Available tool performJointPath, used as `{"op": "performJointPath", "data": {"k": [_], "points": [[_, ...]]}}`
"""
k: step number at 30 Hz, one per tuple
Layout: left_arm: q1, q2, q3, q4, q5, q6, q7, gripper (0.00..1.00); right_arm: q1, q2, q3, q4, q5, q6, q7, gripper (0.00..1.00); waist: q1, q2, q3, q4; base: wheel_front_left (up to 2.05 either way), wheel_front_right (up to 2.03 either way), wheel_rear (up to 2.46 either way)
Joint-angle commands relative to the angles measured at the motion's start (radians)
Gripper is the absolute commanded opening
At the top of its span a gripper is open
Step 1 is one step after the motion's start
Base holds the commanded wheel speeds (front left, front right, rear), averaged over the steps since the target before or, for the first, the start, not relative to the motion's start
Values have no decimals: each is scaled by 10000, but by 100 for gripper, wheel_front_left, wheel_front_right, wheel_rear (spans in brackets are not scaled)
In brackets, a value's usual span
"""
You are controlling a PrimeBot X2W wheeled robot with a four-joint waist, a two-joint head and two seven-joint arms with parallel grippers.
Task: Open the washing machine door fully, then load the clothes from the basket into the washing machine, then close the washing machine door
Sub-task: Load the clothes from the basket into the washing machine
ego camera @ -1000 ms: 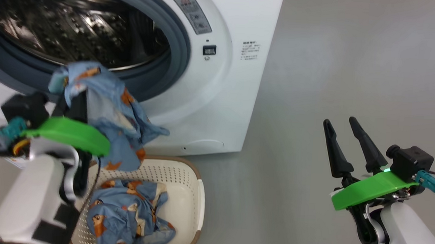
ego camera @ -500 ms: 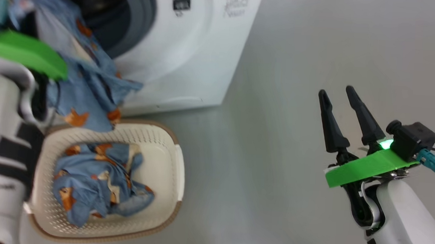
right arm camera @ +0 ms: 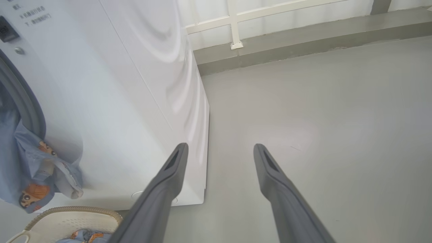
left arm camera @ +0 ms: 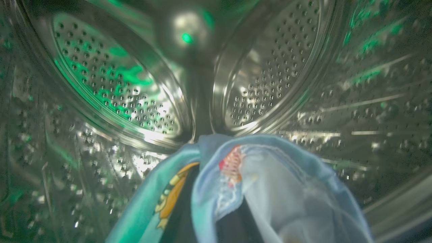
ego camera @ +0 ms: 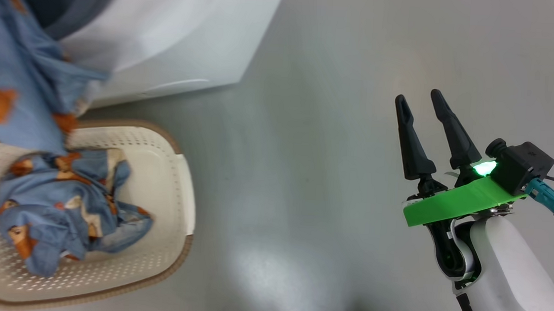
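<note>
A garment (left arm camera: 256,175) is gripped in the left pincer (left arm camera: 211,216) inside the drum (left arm camera: 111,91), its tail hung outside above the basket (ego camera: 179,178), so a shallow release may let it be dragged out; the right pincer (ego camera: 419,98) is spread wide.

Right gripper (right arm camera: 220,146) rises from bottom centre: two dark grey fingers (right arm camera: 162,189) spread wide, nothing held, grey floor (right arm camera: 320,118) behind tips. White washing machine (right arm camera: 135,84) takes left half, grey gasket (right arm camera: 23,101) curving at far left edge. Blue bear-print clothes (right arm camera: 30,168) hang from opening, lower left. Basket (right arm camera: 67,211) rim at bottom left corner, blue fabric inside. Grey ledge and white railing across top.
</note>
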Motion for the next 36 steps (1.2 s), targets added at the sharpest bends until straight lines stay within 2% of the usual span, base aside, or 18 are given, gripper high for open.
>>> {"op": "performJointPath", "data": {"k": [1, 3, 7, 8, 9, 12, 13, 23, 30, 36], "points": [[-432, 612, 373, -718, 253, 257, -128, 0, 140, -12, 63, -229, -80, 46, -78, 100, 0, 0, 420, -432, 0, 0, 0], [-404, 731, 678, -1330, 514, 517, -129, 0, 156, 22, 42, -227, -89, 46, -78, 100, 0, 0, 434, -489, 0, 0, 0], [-126, 697, 949, -1588, 780, 605, -131, 0, 183, 71, 41, -193, -102, 46, -78, 100, 0, 0, 373, -524, 0, 0, 0], [-71, 648, 978, -1443, 814, 590, -131, 34, 193, 84, 47, -174, -108, 46, -78, 100, 0, 0, 336, -516, 0, 0, 0], [-33, 595, 977, -1225, 842, 568, -131, 100, 195, 94, 62, -155, -112, 46, -78, 100, 0, 0, 301, -502, 0, 0, 0], [-6, 409, 837, -287, 902, 466, -111, 100, 187, 88, 116, -100, -119, 46, -78, 100, 0, 0, 149, -418, 0, 0, 0], [-58, 286, 680, 379, 928, 311, 111, 100, 178, 59, 146, -62, -121, 46, -78, 100, 0, 0, 41, -346, 0, 0, 0], [163, -54, 507, 1864, 787, -146, 69, 100, 135, -78, 287, 95, -62, 46, -78, 100, 0, 0, -687, 29, 0, 0, 0], [1090, -375, 480, 1762, 737, -336, -121, 100, 210, -209, 344, 307, 49, 46, -78, 100, 0, 0, -1649, 434, 0, 0, 0], [2257, -539, 449, 558, 1060, -251, -130, 100, 318, -329, 306, 392, 110, 46, -78, 100, 0, 0, -2398, 738, 0, 0, 0]]}}
